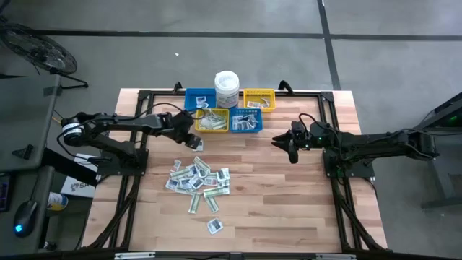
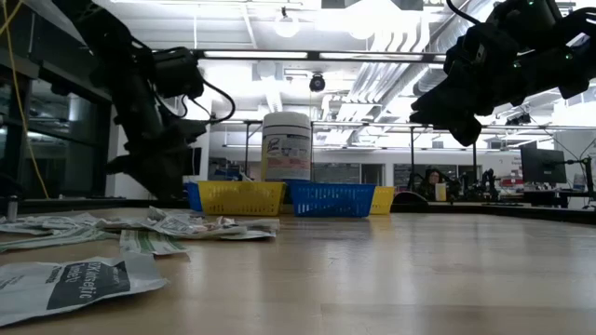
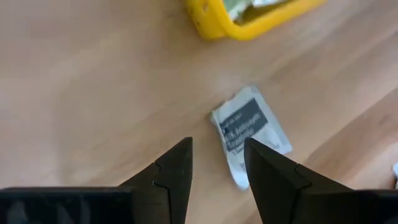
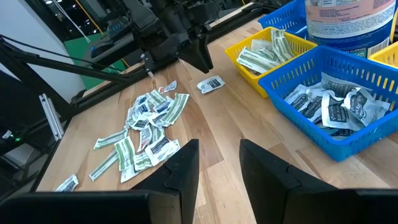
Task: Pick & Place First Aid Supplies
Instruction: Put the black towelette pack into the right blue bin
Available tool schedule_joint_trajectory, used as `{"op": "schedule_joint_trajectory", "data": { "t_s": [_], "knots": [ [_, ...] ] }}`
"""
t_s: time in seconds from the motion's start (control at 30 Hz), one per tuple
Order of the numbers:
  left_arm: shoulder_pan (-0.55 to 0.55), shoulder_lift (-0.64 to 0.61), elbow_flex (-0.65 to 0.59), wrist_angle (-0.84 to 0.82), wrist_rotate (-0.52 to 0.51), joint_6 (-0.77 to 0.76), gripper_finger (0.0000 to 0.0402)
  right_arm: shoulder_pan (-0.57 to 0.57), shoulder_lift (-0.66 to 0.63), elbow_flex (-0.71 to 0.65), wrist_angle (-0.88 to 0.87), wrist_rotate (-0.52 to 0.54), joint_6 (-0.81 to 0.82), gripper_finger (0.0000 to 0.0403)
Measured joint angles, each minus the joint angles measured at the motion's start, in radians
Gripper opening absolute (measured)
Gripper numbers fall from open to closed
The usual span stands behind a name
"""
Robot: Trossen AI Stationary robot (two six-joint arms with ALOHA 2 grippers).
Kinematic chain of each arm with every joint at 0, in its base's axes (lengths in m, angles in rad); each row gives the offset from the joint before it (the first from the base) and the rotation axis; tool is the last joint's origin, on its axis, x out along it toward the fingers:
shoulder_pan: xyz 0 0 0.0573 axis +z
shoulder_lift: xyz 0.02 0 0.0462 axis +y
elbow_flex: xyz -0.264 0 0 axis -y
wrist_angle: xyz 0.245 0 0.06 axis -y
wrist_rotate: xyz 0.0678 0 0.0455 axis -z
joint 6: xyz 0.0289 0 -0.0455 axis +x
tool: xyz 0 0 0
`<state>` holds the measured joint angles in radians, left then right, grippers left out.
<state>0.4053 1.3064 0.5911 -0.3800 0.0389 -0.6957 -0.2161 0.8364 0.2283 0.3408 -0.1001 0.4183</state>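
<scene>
- First aid packets (image 1: 196,180) lay heaped mid-surface; more filled a yellow bin (image 1: 213,120) and a blue bin (image 1: 246,121).
- One white packet (image 3: 250,127) lay alone on the surface (image 1: 289,195) beside the yellow bin.
- Left gripper (image 3: 217,163) hovered over that packet, fingers spread, empty.
- Right gripper (image 4: 219,163) hung above the surface, well apart from the heap, fingers spread, empty.

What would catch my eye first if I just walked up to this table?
Probably the heap of packets on the wooden table, in front of the blue and yellow bins and a white tub at the back. Next, the left gripper, open above a single white packet near the yellow bin that holds green strips. The right gripper hangs open over bare wood.
</scene>
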Motion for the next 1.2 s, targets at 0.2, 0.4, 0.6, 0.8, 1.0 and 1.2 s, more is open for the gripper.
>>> {"op": "schedule_joint_trajectory", "data": {
  "t_s": [0.2, 0.4, 0.6, 0.8, 1.0, 1.2],
  "knots": [
    [0.0, 0.0, 0.0, 0.059, -0.022, -0.016, 0.0145, 0.0, 0.0, 0.0, 0.0, 0.0, 0.0, 0.011],
    [-0.002, 0.054, 0.0, 0.073, 0.005, -0.011, 0.0145, 0.0, 0.0, 0.0, 0.0, 0.0, 0.0, 0.011],
    [-0.002, 0.115, 0.002, 0.097, 0.019, -0.009, 0.0145, 0.0, 0.0, 0.0, 0.0, 0.0, 0.0, 0.011],
    [-0.001, 0.121, 0.003, 0.09, 0.028, -0.009, 0.0118, 0.0, 0.0, 0.0, 0.0, 0.0, 0.0, 0.011],
    [0.0, 0.123, 0.002, 0.074, 0.035, -0.016, 0.0033, 0.0, 0.0, 0.0, 0.0, 0.0, 0.0, 0.011],
    [-0.001, 0.124, 0.002, 0.069, 0.055, -0.008, 0.0008, 0.0, 0.0, 0.0, 0.0, 0.0, 0.0, 0.011]
  ]
}}
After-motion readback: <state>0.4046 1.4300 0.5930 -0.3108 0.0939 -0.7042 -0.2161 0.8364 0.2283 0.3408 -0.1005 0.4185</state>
